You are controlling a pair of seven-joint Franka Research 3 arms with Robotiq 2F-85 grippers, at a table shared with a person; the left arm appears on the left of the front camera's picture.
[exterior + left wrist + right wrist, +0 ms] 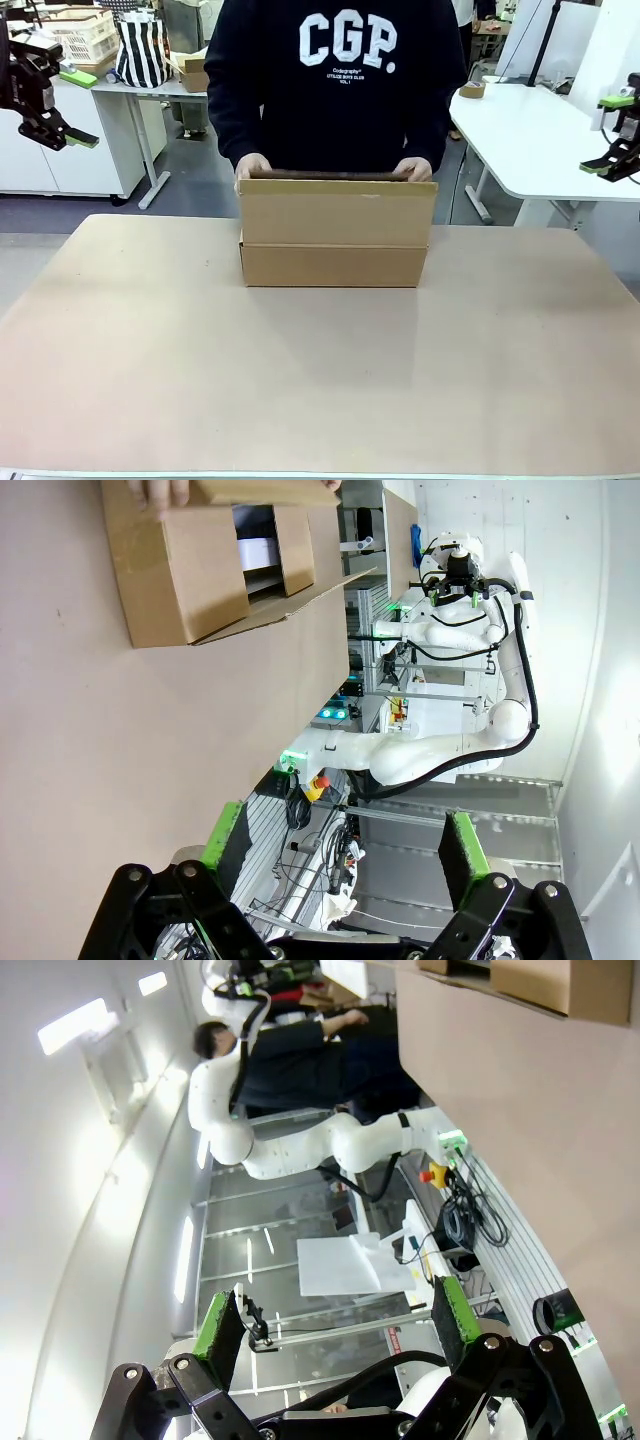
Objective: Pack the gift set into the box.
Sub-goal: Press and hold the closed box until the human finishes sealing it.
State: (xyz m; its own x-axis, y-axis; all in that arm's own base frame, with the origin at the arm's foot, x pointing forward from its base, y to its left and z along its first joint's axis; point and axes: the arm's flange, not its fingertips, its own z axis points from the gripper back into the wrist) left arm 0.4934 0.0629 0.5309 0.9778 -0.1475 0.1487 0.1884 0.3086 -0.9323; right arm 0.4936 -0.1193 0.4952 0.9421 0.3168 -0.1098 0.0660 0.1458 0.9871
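The box (335, 240) stands open on the far middle of the table (320, 390), and the person grips its far top edge with one hand (252, 165) at one end and the other hand (415, 168) at the other end. The gift set (258, 552) shows as a pale flat shape inside the box, between the flaps. The left gripper (345, 840) and the right gripper (335, 1318) both hang high at the sides, well apart from the box, each with its fingers spread wide and nothing between them.

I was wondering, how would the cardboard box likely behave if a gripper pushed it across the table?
The box would probably slide rather than tip: it sits low and wide on the smooth table. Its raised near flap likely bends if pushed there. Being plain corrugated card, it is probably light.
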